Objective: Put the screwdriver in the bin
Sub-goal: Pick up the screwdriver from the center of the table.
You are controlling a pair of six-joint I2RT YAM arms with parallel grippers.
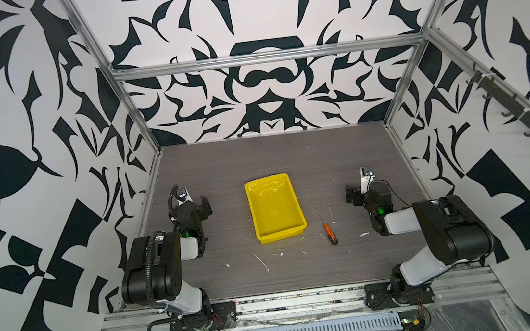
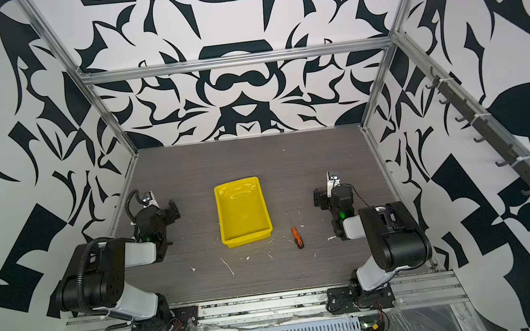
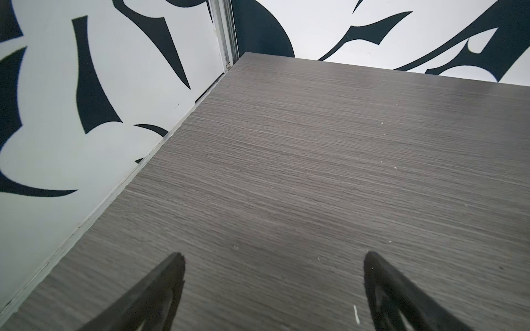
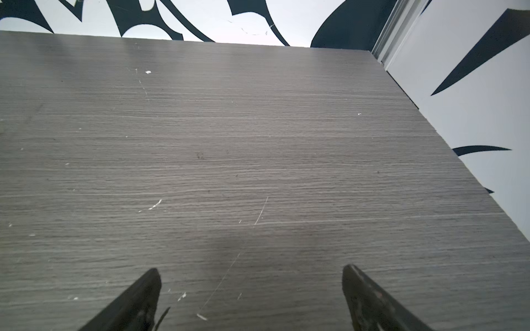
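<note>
Screwdriver [image 1: 327,228] lies between bin [image 1: 281,236] and right claw [image 4: 252,269], spread wide, empty.

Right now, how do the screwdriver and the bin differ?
The screwdriver is slim, orange-handled with a black butt; the bin is a broad yellow tray. The screwdriver lies flat, shaft pointing away from the robot's base; the bin sits open side up, empty. Both rest on the table, apart.
</note>
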